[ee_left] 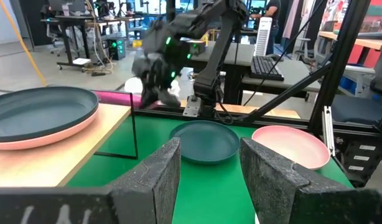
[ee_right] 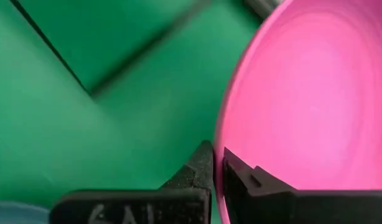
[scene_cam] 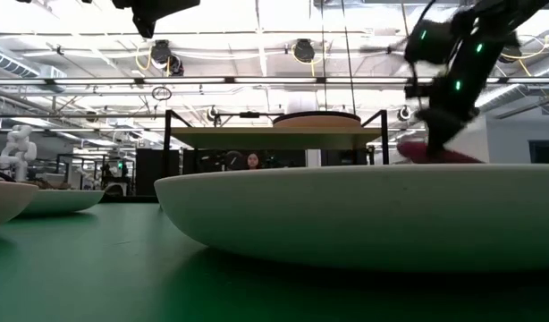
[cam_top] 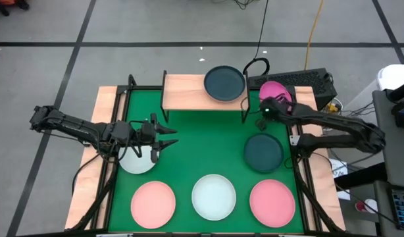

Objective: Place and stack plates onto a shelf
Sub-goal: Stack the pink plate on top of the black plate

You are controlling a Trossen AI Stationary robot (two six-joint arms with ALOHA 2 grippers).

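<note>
Two arms are over the green-topped table (cam_top: 189, 141), but only the right gripper (ee_right: 217, 163) is at work: its fingers are pinched on the near rim of the round magenta plate (cam_top: 276, 92), which is held in the air above the table's far right corner, just beside the right end of the small light-wood shelf on thin black legs (cam_top: 183, 91). The shelf lies to the left of the held plate, so the coming move would likely be a carry leftward. On the shelf's right half a dark teal-grey plate (cam_top: 224, 83) already rests on a pale pink one, as the left wrist view shows, and the left half of the board is bare. The right arm is plainly the nearer one to both plate and shelf. The left gripper (cam_top: 168, 137) hovers with its fingers spread apart, holding nothing, high up, reaching past a pale mint-white plate (cam_top: 137, 161) on the table's left side.
</note>
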